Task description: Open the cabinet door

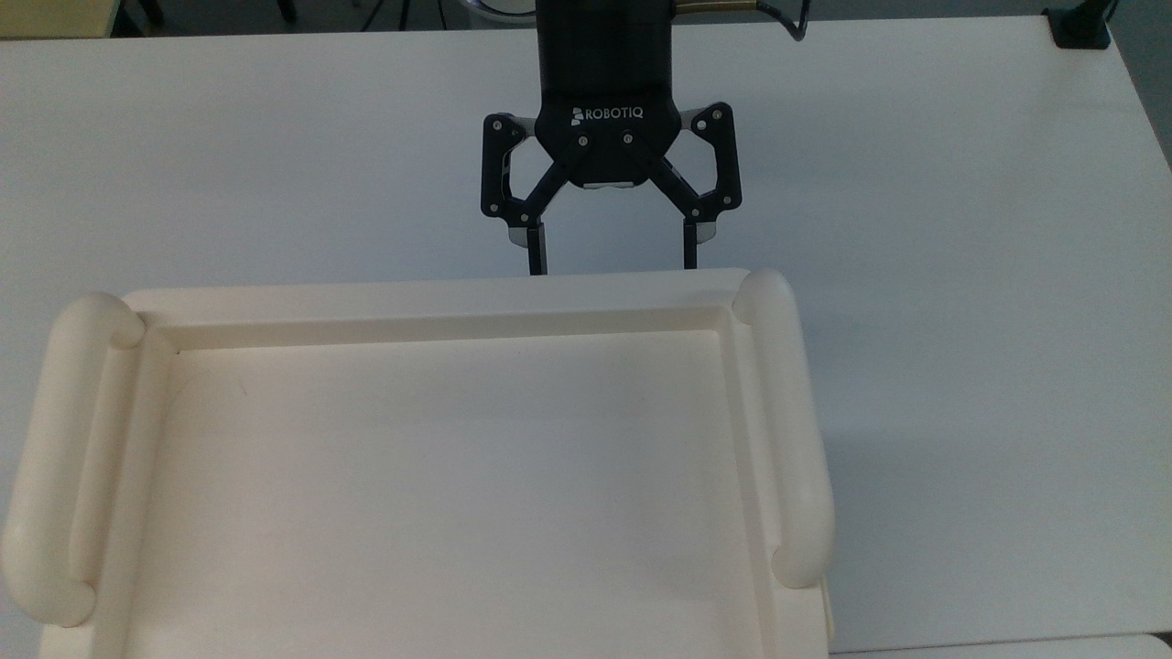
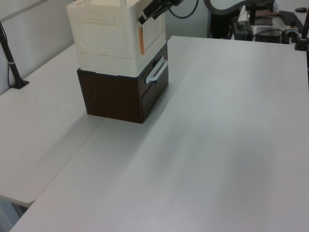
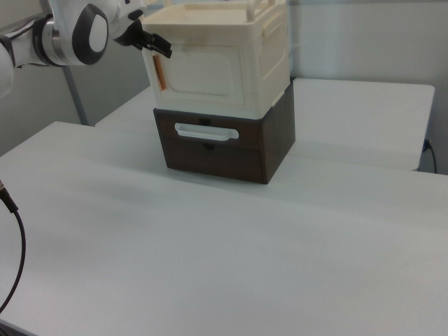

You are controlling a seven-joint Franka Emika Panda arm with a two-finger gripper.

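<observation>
Reaching for cabinet door (image 3: 203, 75) | pincer (image 1: 611, 261) spread wide | door edge lying at 6 o'clock, top view

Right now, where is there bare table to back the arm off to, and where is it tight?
Bare table spreads wide in front of the brown drawer unit, and beside it toward the right view's right. It is tight at the cream cabinet's upper front corner, where the open end effector hangs close to the cabinet door.
</observation>
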